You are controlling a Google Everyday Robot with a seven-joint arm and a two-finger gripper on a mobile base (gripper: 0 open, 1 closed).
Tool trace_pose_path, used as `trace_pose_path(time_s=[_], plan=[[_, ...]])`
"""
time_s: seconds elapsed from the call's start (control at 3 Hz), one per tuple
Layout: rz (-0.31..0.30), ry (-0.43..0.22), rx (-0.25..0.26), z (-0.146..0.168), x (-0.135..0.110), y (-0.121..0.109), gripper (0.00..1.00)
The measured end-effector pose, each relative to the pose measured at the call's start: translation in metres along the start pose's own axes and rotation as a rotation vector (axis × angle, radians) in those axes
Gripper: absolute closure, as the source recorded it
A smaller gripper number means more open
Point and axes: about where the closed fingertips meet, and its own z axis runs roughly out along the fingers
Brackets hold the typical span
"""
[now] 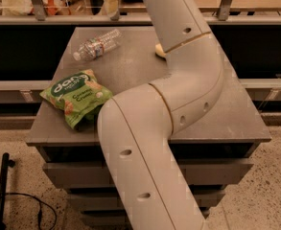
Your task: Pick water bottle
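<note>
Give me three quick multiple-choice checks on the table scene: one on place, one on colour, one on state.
1. Where is the water bottle on the table?
A) far left
B) near right corner
C) near left edge

2. What colour is the snack bag?
A) red
B) green
C) blue

3. How is the water bottle?
A) standing upright
B) lying on its side
C) lifted off the table

Answers:
1 A, it lies at the far left of the top.
2 B, its printed face is green.
3 B, it rests flat with nothing touching it. The gripper's fingers show at the top edge, left of where the arm leaves the picture.
</note>
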Motion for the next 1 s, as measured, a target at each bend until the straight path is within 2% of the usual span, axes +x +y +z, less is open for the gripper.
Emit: trace_pose_path(time_s=[0.33, 0.67, 1.0], plan=[[-0.023, 0.086, -0.030, 0.040, 0.012, 0.016, 0.00], [-0.040, -0.015, -0.120, 0.070, -0.014, 0.052, 0.00], [0.012, -0.171, -0.176, 0.065, -0.041, 0.068, 0.00]])
